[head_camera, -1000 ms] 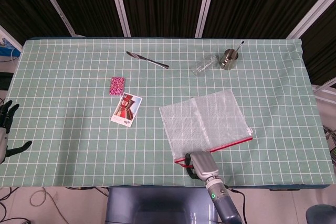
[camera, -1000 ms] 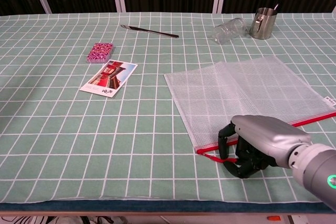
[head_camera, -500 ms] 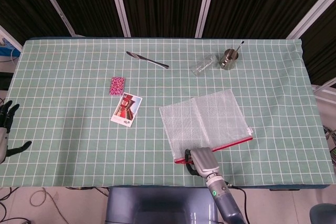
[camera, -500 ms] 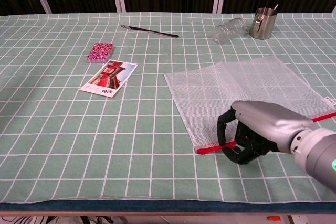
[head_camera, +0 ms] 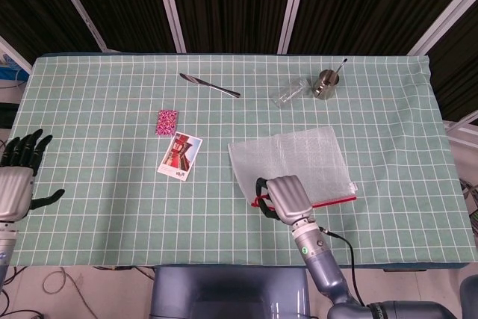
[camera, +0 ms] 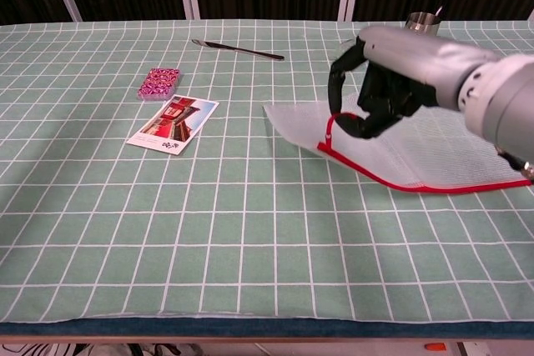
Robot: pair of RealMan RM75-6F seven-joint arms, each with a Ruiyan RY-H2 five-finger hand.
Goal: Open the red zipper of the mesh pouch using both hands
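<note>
The clear mesh pouch (head_camera: 299, 155) lies right of the table's middle, its red zipper (head_camera: 332, 202) along the near edge. My right hand (head_camera: 282, 198) grips the red pull loop at the zipper's left end. In the chest view this right hand (camera: 392, 81) is raised above the table, with the red loop (camera: 332, 129) hanging from its fingers. The pouch's near-left corner (camera: 334, 149) is lifted off the cloth, and the zipper (camera: 434, 187) runs away to the right. My left hand (head_camera: 19, 177) hovers at the table's left edge, fingers spread, holding nothing.
A knife (head_camera: 210, 85) lies at the back centre. A tipped glass (head_camera: 291, 93) and a metal cup (head_camera: 326, 84) stand behind the pouch. A pink card pack (head_camera: 166, 122) and a picture card (head_camera: 181, 156) lie left of the pouch.
My right hand has risen and moved away from the near edge, lifting the pouch's near-left corner by the red loop. My left hand has come further into view at the left edge.
</note>
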